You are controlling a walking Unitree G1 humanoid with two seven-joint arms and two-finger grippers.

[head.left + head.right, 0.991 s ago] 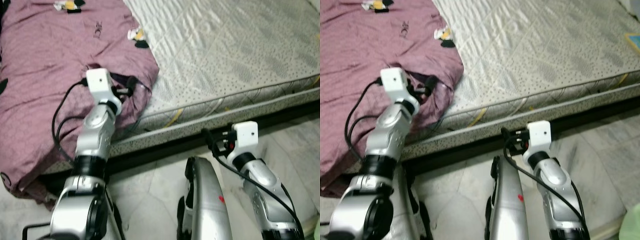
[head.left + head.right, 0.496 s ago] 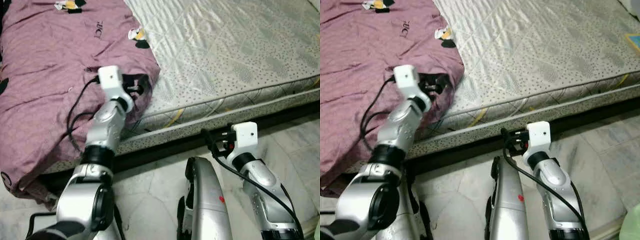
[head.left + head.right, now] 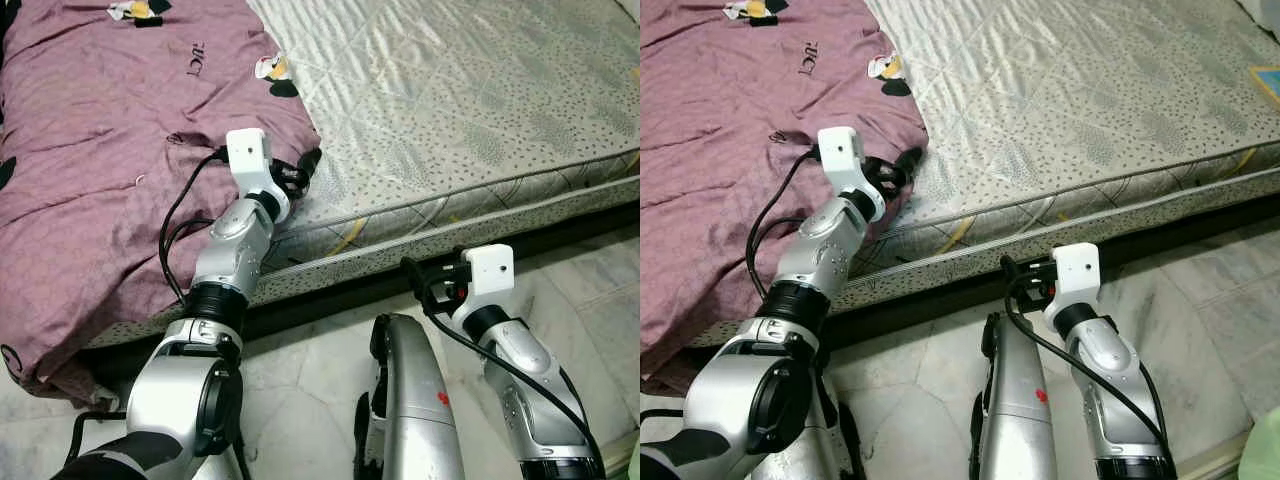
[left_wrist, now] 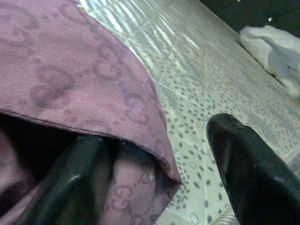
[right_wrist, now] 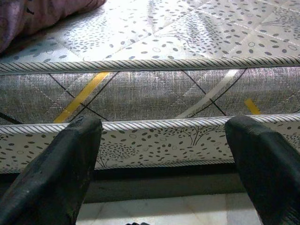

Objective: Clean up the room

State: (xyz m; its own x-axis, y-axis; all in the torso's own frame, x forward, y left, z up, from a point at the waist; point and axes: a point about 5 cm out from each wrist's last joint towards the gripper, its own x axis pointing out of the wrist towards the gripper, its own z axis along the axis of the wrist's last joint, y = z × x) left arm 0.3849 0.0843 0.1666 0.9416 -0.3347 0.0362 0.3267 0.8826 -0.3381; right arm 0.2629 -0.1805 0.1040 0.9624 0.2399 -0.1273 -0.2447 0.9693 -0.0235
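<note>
A crumpled purple blanket (image 3: 100,150) covers the left part of a bare grey patterned mattress (image 3: 480,100). My left gripper (image 3: 300,172) is at the blanket's right corner, at the mattress's near edge. In the left wrist view it (image 4: 157,136) is open: one finger (image 4: 75,183) is tucked under the corner fold of the blanket (image 4: 70,79), the other finger (image 4: 248,164) is over the bare mattress. My right gripper (image 3: 422,282) hangs low in front of the mattress's side (image 5: 154,89), open and holding nothing.
The mattress lies low on a pale marble floor (image 3: 310,380), with a dark gap under its near edge. A white bundle of cloth (image 4: 272,42) lies far across the mattress. A blue and yellow item (image 3: 1270,80) sits at its right edge.
My left arm has moved right along the blanket's near edge, out of the deep fold to the blanket's corner. The right arm has stayed where it was.
</note>
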